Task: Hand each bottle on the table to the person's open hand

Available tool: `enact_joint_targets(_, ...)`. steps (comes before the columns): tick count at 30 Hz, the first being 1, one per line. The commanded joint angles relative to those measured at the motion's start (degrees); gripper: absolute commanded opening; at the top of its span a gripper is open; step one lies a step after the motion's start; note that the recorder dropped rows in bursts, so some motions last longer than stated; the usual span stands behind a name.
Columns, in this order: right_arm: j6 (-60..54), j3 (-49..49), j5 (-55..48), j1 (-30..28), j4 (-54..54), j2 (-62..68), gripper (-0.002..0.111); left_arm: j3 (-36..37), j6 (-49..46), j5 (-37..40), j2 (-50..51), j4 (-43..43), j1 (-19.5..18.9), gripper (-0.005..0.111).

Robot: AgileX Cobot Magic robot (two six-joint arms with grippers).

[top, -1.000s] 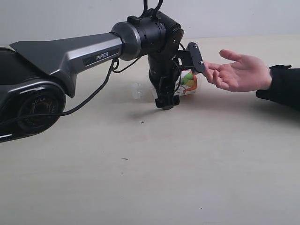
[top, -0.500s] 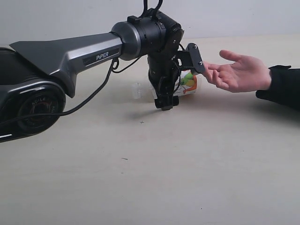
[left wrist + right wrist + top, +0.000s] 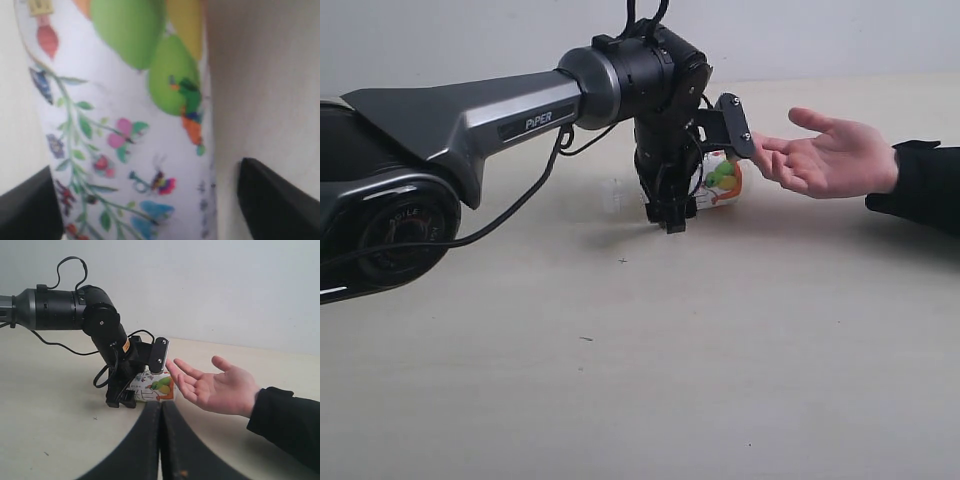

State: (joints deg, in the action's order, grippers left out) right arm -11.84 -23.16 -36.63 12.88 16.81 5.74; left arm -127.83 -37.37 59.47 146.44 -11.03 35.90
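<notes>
light: bright, soft, even in every view | shadows: faint, diffuse on the desk (image 3: pixel 740 350) under the left arm (image 3: pixel 470 115) and the hand (image 3: pixel 830 155) | glare: dull sheen on the arm's silver collar (image 3: pixel 592 88) | left wrist view: bottle (image 3: pixel 130 125) smeared, left pincer (image 3: pixel 150 205) dark, unfocused | right wrist view: background sharp, right pincer (image 3: pixel 161 407) blurred

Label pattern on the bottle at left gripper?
White bottle label with green-yellow fruit, flowers, vines; left wrist view best.
</notes>
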Motion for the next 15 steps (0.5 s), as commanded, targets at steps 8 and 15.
enact_joint_targets(8,-0.2,0.2,0.8,-0.2,-0.3,-0.3,0.0,-0.3,0.0,1.3,-0.1,-0.4,0.0,0.001)
enact_joint_targets(15,-0.2,0.2,0.8,-0.2,-0.3,-0.3,0.0,-0.3,6.9,5.5,-5.0,-0.8,0.2,0.001)
